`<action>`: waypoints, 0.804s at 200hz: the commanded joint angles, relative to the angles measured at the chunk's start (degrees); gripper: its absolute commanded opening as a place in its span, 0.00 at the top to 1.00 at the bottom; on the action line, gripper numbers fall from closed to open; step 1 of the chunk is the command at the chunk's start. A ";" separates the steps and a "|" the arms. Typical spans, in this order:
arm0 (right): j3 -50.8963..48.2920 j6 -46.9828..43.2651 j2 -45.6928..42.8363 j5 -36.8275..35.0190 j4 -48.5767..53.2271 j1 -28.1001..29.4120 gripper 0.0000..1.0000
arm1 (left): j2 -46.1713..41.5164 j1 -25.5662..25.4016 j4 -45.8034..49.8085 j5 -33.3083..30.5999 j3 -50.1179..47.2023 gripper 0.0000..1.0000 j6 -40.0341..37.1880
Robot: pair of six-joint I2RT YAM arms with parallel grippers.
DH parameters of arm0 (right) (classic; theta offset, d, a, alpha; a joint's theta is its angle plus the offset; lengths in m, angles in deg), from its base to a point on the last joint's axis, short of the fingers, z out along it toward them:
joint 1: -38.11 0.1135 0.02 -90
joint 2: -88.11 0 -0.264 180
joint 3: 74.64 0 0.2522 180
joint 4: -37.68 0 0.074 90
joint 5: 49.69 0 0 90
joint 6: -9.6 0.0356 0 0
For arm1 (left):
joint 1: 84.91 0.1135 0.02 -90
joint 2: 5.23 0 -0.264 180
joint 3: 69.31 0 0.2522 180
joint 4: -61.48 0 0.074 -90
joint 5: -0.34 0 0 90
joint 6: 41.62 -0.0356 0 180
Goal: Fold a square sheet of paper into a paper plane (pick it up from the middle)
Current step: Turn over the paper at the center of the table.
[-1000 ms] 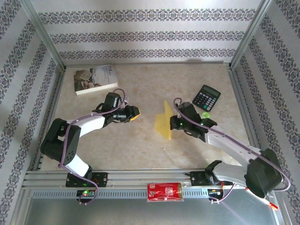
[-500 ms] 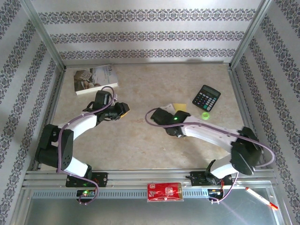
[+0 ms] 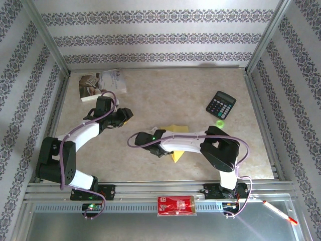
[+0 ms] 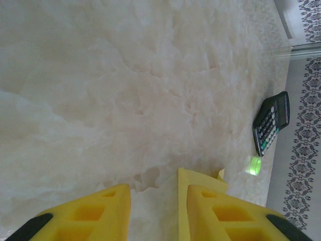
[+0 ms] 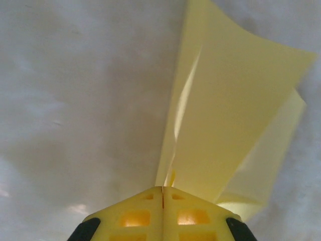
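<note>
Right gripper [image 5: 163,192] pinches the paper [image 5: 235,110] by its edge, left gripper [image 4: 153,185] part-spread; we expect a slip to skew the crease.

top: right arm [image 3: 188,142] is covering the middle of the folded yellow paper [image 3: 176,155] | left wrist: bottom edge is cutting off left gripper [image 4: 155,196] fingers [image 4: 95,216] | calculator [image 4: 271,123] keys are showing too small to read

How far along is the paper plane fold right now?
Done: the yellow paper carries at least one fold, layers overlapping. In hand: right gripper is shut on its edge; left gripper open and empty. To do: no pointed dart shape yet, so most folds remain.
</note>
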 commanded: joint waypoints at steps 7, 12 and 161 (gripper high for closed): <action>3.75 1.52 1.83 5.71 -5.26 -0.02 0.87 | -1.27 0.72 0.87 0.78 -0.45 0.65 -0.38; 3.79 1.59 1.36 6.44 -5.91 -0.05 0.83 | -1.21 0.64 0.79 1.02 -0.55 0.65 -0.27; -37.09 10.88 -28.09 39.82 -46.67 -20.37 0.93 | 9.64 -23.40 -14.18 8.57 -2.80 0.81 8.49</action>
